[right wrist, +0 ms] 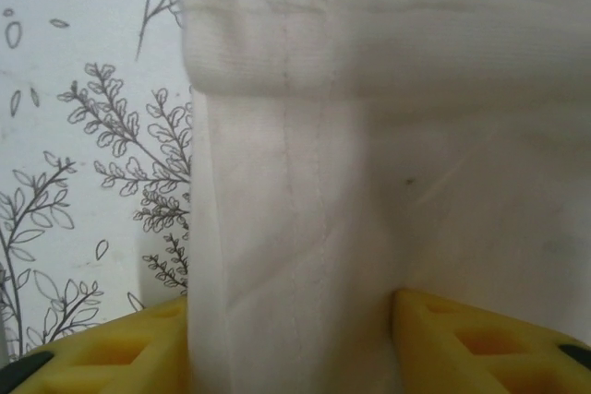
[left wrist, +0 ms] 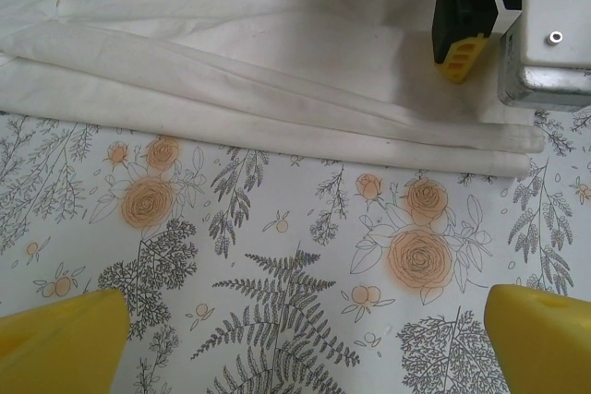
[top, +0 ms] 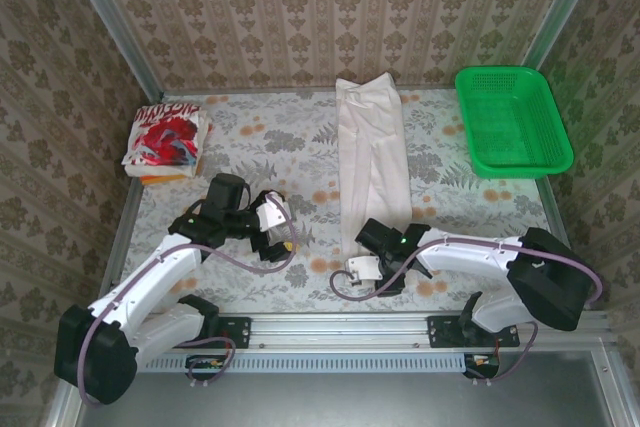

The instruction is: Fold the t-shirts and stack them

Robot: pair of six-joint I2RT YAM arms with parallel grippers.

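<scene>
The off-white t-shirt (top: 372, 147) lies folded into a long narrow strip that runs from the back of the table toward the arms. My right gripper (top: 372, 240) is down at its near end. In the right wrist view its yellow fingers (right wrist: 111, 348) stand astride the stitched edge of the cloth (right wrist: 369, 136), half apart, and the cloth lies flat between them. My left gripper (top: 283, 230) hovers wide open over bare tablecloth left of the shirt (left wrist: 231, 71), with nothing between its fingers (left wrist: 55, 339). A white t-shirt with red print (top: 167, 139) sits folded at the back left.
A green mesh basket (top: 512, 122) stands at the back right. The right gripper's finger (left wrist: 459, 53) rests on the strip in the left wrist view. Patterned walls close the table at the back and sides, and a metal rail (top: 340, 325) runs along the front.
</scene>
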